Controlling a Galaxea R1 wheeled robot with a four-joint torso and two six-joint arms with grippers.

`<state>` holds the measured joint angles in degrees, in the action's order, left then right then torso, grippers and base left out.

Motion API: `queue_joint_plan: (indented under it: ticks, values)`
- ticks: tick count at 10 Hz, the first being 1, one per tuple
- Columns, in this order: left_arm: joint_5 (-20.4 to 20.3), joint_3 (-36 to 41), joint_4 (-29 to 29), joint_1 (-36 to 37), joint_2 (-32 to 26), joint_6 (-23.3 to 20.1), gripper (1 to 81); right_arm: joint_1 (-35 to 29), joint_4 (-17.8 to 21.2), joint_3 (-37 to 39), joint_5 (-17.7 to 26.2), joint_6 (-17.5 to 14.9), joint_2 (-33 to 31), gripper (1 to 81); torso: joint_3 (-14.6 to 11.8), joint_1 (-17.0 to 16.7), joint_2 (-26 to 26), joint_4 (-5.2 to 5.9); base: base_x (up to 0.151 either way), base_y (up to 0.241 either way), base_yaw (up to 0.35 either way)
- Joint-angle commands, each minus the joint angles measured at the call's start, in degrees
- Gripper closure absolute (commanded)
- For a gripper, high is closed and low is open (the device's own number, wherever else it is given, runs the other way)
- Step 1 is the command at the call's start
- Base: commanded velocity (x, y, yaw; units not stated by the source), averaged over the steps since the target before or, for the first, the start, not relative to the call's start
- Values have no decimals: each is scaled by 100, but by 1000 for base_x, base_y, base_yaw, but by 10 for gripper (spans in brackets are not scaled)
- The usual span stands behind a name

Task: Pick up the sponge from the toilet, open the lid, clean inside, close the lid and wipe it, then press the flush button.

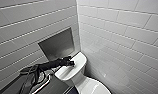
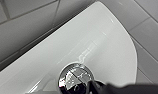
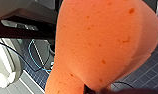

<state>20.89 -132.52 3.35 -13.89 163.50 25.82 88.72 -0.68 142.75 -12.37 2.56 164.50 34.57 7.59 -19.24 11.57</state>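
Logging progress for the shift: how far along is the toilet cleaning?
Looks done: the sponge is off the toilet, held over the floor in the right wrist view; the lid looks shut. In hand: the left gripper is at the flush button on the cistern top. Left: the press itself, which I cannot confirm.

Tiled bathroom, white glossy wall tiles (image 1: 120, 32), white ceramic toilet (image 1: 70, 71), chrome flush button (image 2: 74, 77), recessed wall niche (image 1: 57, 44)

The toilet (image 1: 70, 72) is finished glossy white, its flush button (image 2: 75, 77) chrome. Behind the toilet, pale grey wall tiles (image 1: 120, 37) are laid in offset rows. The sponge (image 3: 102, 42) is coloured orange, darker-flecked.
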Motion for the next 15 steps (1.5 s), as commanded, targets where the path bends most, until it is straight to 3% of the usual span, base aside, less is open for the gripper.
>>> queue_joint_plan:
  ticks: [1, 7, 12, 15]
  values:
    - [117, -335, 34, 874, 34, -33, 811, 63, -81, -56, 394, -27, 15, 811, 0, 0, 0, 0, 0, 0, 0]
    - [73, -608, 289, 655, 271, -60, 811, 62, -81, -91, 394, -36, 42, 811, 0, 0, 0, 0, 0, 0, 0]
    - [64, -1346, 798, 250, 1018, -60, 811, 71, -90, -56, 394, -45, 156, 811, 0, 0, 0, 0, 0, 0, 0]
    - [72, -1399, 878, 180, 1080, -60, 811, 89, -90, -56, 394, -45, 217, 811, -5, -15, -7, 0, 0, 0, 0]
